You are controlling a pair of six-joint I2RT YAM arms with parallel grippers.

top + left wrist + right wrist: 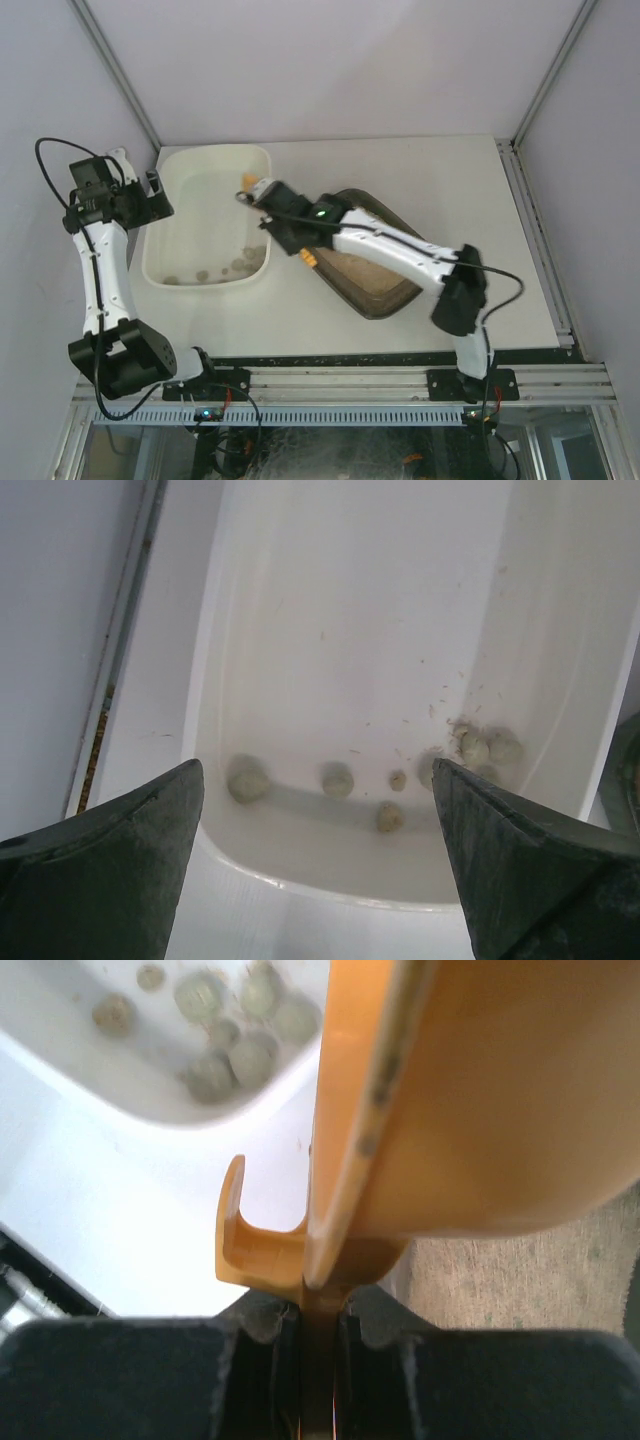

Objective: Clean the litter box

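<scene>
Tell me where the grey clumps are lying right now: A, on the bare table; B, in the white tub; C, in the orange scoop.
B: the clumps lie on the floor of the white tub, near its end wall.

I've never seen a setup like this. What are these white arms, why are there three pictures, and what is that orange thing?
These are two robot arms bolted at the table's near edge. The overhead picture looks down on both; the other two come from small cameras on each wrist, looking past that arm's own pincer.

On the table sit a white tub holding several greyish clumps, and a dark litter box filled with sandy litter.

The orange thing is a plastic scoop. The right pincer is shut on its handle, holding it up between tub and litter box. The left pincer hangs wide open at the tub's left side, holding nothing.
</scene>
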